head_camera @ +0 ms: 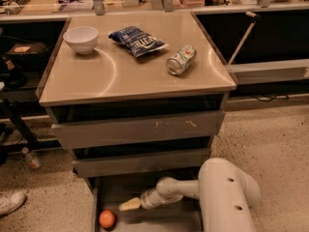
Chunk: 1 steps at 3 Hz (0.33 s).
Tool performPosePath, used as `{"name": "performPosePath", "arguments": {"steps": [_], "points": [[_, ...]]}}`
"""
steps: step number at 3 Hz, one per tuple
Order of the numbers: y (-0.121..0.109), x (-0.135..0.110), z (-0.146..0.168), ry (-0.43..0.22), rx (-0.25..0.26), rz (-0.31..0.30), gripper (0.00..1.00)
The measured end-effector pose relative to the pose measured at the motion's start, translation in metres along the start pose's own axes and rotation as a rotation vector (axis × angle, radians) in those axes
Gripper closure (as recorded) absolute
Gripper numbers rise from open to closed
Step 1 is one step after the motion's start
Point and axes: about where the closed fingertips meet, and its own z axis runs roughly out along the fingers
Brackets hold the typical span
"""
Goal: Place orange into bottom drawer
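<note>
The orange lies on the floor of the bottom drawer, near its front left corner. The drawer is pulled out below the two other grey drawers. My gripper reaches into this drawer from the right, on the white arm. It hangs just above and to the right of the orange, apart from it. The gripper is open and holds nothing.
The cabinet top carries a white bowl, a blue chip bag and a tipped can. The top drawer and middle drawer stand slightly out. A shoe and a bottle are on the floor at the left.
</note>
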Motion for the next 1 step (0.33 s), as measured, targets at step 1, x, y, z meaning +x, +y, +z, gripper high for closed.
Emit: {"name": "performPosePath", "arguments": {"steps": [1], "points": [[0.0,0.0,0.0,0.0,0.0,0.0,0.0]]}}
